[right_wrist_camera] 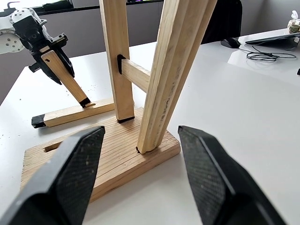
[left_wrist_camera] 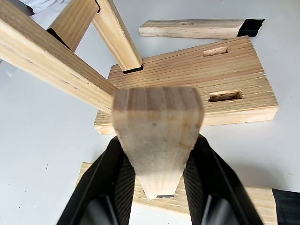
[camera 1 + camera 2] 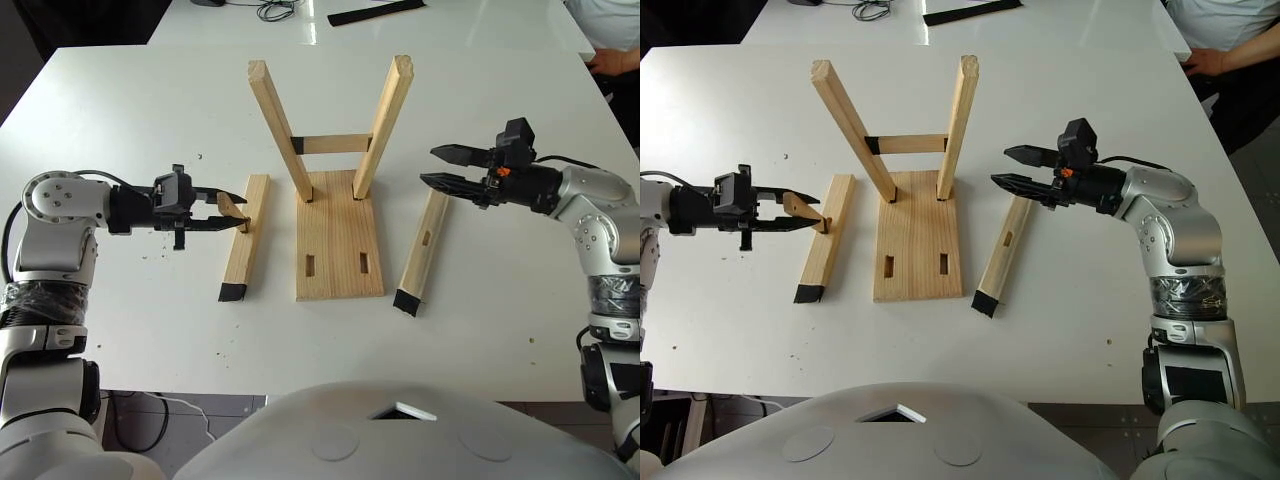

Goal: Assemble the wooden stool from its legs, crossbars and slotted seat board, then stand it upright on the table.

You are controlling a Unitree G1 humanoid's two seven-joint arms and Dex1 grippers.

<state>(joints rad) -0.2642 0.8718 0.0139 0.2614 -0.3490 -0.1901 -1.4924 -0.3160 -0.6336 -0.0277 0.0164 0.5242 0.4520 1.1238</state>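
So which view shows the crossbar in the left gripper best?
Right wrist view: the crossbar shows full length, tilted, its black-tipped end at the lying leg. The left wrist view gives its near end and a foreshortened side between the fingers; the eye views show a short stub.

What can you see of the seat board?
The seat board is a pale, ridged wooden rectangle lying flat on the white table. It has four slots: the two far ones hold upright legs joined by a crossbar; the two near slots are empty. A loose leg lies on each side, apart from it.
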